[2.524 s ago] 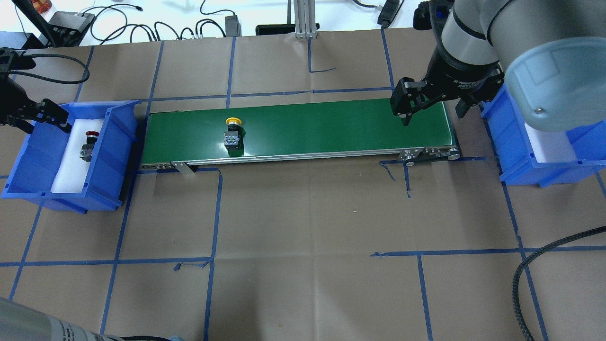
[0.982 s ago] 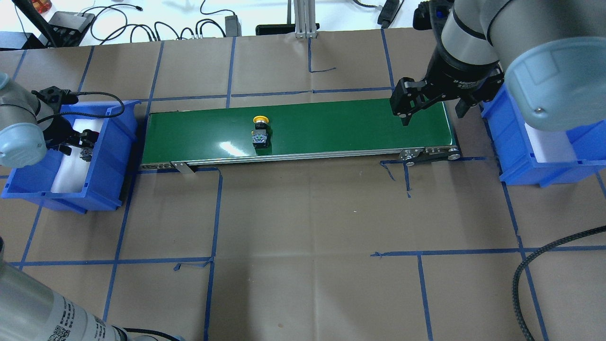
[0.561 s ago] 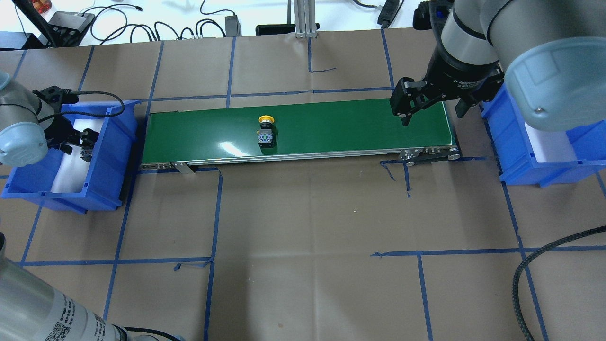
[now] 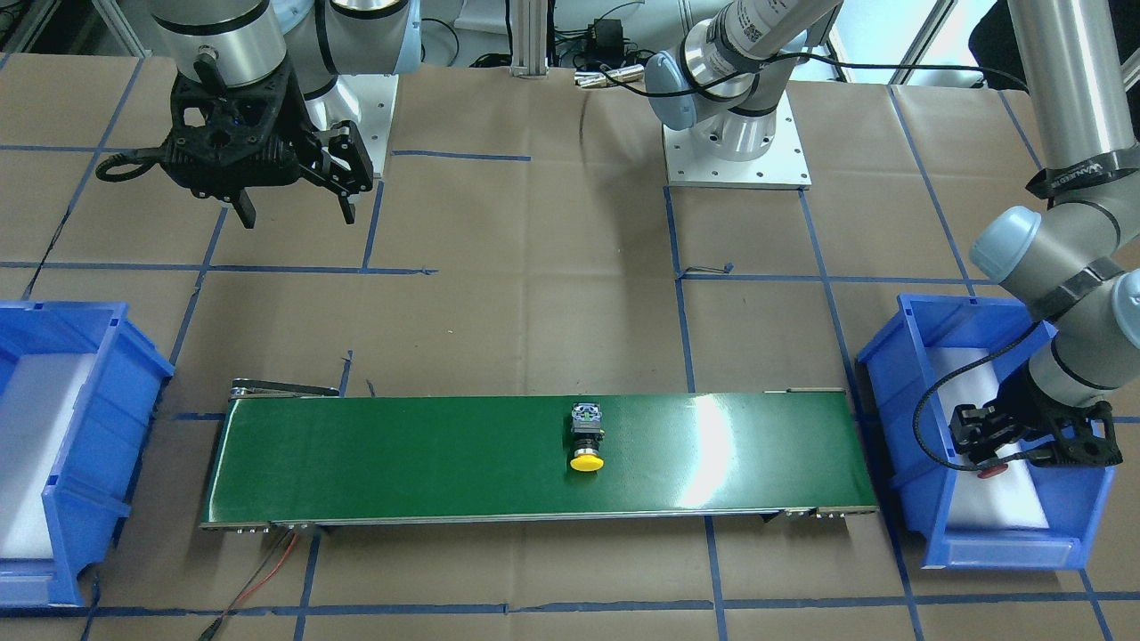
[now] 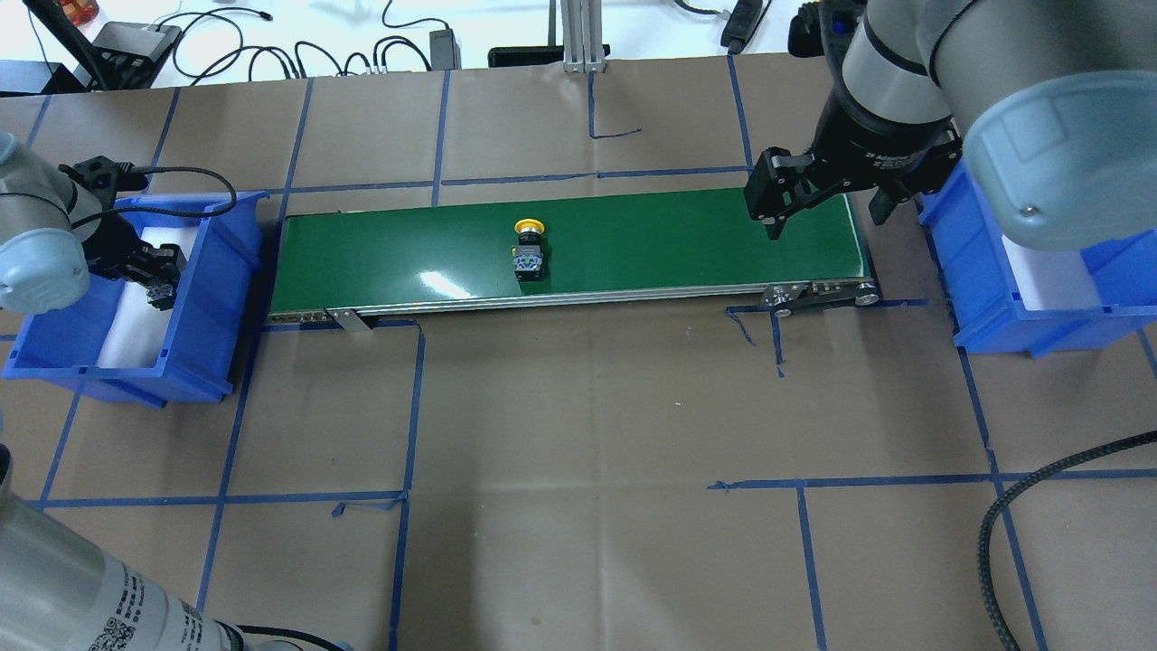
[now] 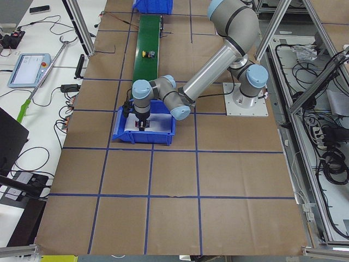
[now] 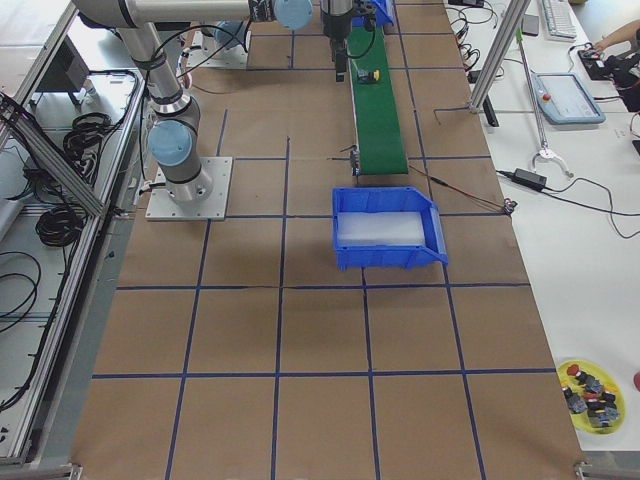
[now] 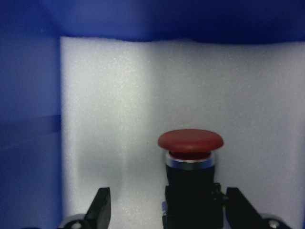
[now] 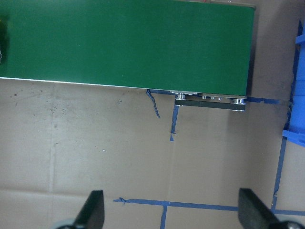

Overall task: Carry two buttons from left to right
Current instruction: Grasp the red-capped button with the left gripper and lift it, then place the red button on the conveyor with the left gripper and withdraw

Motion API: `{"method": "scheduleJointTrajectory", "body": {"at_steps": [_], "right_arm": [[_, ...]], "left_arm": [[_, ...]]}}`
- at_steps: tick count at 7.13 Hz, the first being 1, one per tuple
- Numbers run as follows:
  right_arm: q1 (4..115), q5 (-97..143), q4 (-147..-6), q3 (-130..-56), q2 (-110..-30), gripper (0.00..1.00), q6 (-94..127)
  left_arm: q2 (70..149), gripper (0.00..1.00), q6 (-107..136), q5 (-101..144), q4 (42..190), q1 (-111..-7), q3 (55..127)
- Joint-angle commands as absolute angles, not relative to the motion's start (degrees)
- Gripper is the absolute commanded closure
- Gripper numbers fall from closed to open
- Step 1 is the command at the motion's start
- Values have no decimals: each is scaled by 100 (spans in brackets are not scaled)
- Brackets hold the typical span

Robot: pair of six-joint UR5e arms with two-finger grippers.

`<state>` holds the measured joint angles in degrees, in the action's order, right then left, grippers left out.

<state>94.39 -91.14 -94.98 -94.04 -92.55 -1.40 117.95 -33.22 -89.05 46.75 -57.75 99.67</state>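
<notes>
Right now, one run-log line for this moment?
left gripper: open, straddling red button in blue bin | yellow button: midway along conveyor belt | right gripper: open, raised near belt's right end

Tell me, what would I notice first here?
A long green conveyor belt crosses the brown paper-covered table, a yellow-capped push button lying near its middle. At the robot's left, a red-capped push button sits in a blue plastic bin between the left arm's open fingers.

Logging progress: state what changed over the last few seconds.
The yellow button rode the belt rightward. The left gripper dropped into the left bin and now straddles the red button, open, not gripping. The right gripper stayed open over the belt's right end.
</notes>
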Motion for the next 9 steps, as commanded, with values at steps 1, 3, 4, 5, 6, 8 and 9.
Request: {"method": "scheduleJointTrajectory", "body": {"at_steps": [1,3,4,5,6,8,9], "right_arm": [[9439,-9114,-9501,-9404,-9255,0,-141],[9439,-9114,-9501,-9404,-9255,0,-141],[9439,-9114,-9501,-9404,-9255,0,-141],[9439,-9114,-9501,-9404,-9255,0,-141],[9439,-9114,-9501,-9404,-9255,0,-141],[9439,-9114,-9501,-9404,-9255,0,-141],[9439,-9114,-9501,-9404,-9255,0,-141]], "left_arm": [[11708,87,-3322,-8729,4667,-5783,9958],[11506,100,-3322,-8736,4832,-5792,9688],[11200,100,-3331,-8745,5721,-5783,9390],[10875,100,-3348,-8754,6513,-5757,9117],[10628,100,-3366,-8780,7087,-5774,8932],[10468,100,-3366,-8798,7584,-5809,8781],[10416,100,-3305,-8798,7585,-6062,8780]]}}
